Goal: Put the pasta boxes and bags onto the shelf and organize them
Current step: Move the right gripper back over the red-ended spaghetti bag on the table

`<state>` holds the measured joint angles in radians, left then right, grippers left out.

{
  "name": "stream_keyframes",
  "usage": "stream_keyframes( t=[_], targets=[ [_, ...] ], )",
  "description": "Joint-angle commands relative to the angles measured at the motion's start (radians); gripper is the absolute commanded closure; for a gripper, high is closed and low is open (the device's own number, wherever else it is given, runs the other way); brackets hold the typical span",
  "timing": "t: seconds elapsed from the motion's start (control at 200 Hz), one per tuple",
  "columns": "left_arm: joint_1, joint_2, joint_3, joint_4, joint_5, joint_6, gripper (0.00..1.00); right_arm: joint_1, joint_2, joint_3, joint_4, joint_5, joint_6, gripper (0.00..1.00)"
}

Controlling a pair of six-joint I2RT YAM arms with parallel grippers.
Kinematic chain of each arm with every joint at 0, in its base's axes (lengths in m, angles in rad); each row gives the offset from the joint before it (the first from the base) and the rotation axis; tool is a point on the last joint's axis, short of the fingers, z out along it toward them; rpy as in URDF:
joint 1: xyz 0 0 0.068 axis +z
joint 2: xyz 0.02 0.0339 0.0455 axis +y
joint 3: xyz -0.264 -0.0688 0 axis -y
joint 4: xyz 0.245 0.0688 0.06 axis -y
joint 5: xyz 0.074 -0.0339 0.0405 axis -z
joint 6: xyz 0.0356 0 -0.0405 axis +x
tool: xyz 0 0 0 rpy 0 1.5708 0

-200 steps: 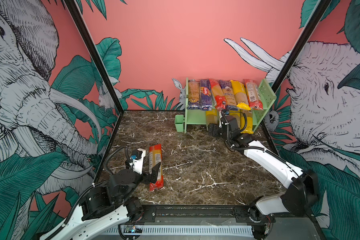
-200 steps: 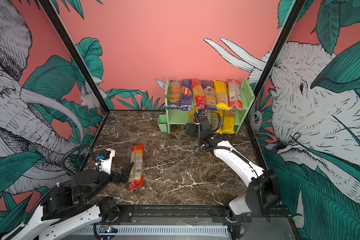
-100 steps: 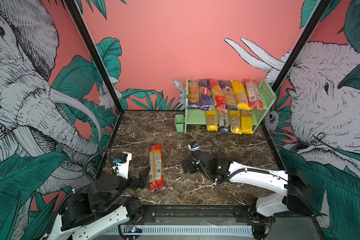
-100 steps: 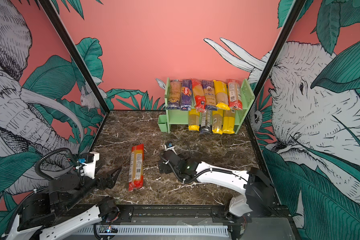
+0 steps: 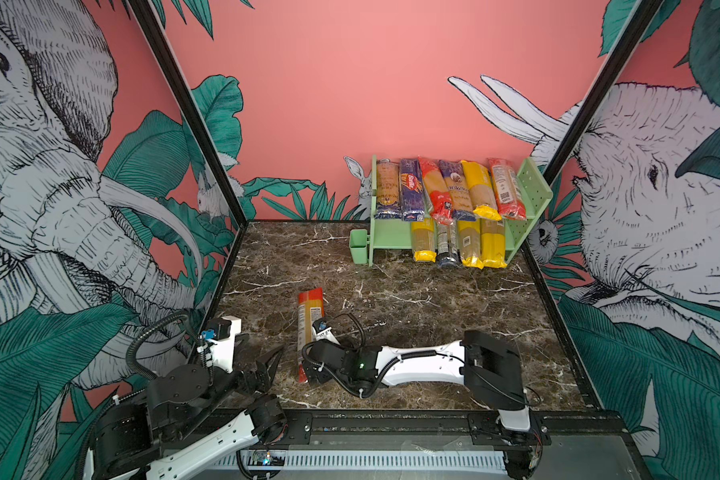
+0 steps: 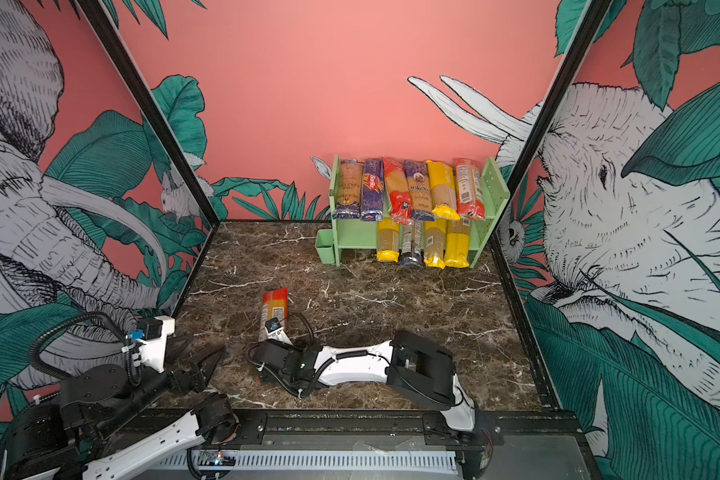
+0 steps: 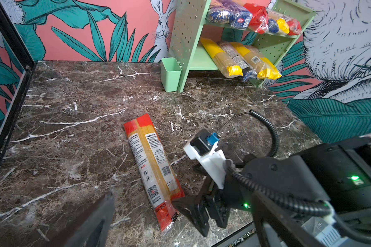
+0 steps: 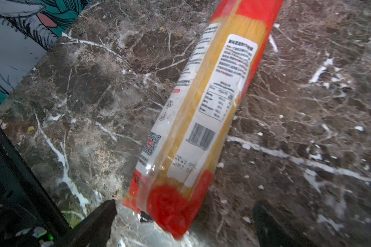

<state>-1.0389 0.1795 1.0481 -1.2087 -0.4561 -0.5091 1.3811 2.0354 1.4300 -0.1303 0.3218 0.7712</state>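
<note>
One loose pasta bag with red ends and yellow spaghetti lies flat on the marble table, toward the front left. My right gripper is open, its fingers either side of the bag's near red end without closing on it. In both top views the right wrist hides those fingers. My left gripper hangs open and empty to the left of the bag, apart from it. The green shelf at the back right holds several pasta boxes and bags on its top tier and several on the lower one.
A small green cup hangs on the shelf's left side. The left part of the lower tier is bare. Patterned walls close in the table on three sides, and a black rail runs along the front edge.
My right arm has drawn back from the shelf's lower tier and swung to the front, over the loose bag's near end. My left gripper has pulled away leftward from that bag.
</note>
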Motion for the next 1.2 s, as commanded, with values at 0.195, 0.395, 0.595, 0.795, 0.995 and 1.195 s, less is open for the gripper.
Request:
stream_keyframes(
  t=[0.195, 0.395, 0.595, 0.795, 0.995, 1.195],
  targets=[
    [0.004, -0.025, 0.013, -0.048, -0.007, -0.022, 0.01, 0.010, 0.157, 0.183, -0.088, 0.028, 0.058, 0.01],
    [0.004, -0.029, 0.007, -0.045, -0.016, -0.016, 0.02, 0.025, 0.271, 0.301, -0.236, 0.035, 0.067, 0.01],
    [0.004, -0.041, -0.004, -0.037, -0.025, -0.025, 0.02, 0.008, 0.293, 0.324, -0.432, 0.145, 0.101, 0.02],
    [0.004, -0.023, -0.011, -0.018, -0.036, -0.017, 0.02, -0.098, 0.094, -0.038, -0.285, 0.109, 0.145, 0.07],
    [0.004, 0.030, -0.041, 0.051, -0.029, 0.009, 0.01, -0.187, -0.094, -0.306, -0.121, 0.047, 0.011, 0.04],
    [0.004, 0.092, -0.074, 0.125, -0.012, 0.009, 0.02, -0.190, -0.171, -0.330, -0.032, 0.037, -0.277, 0.00]
  ],
)
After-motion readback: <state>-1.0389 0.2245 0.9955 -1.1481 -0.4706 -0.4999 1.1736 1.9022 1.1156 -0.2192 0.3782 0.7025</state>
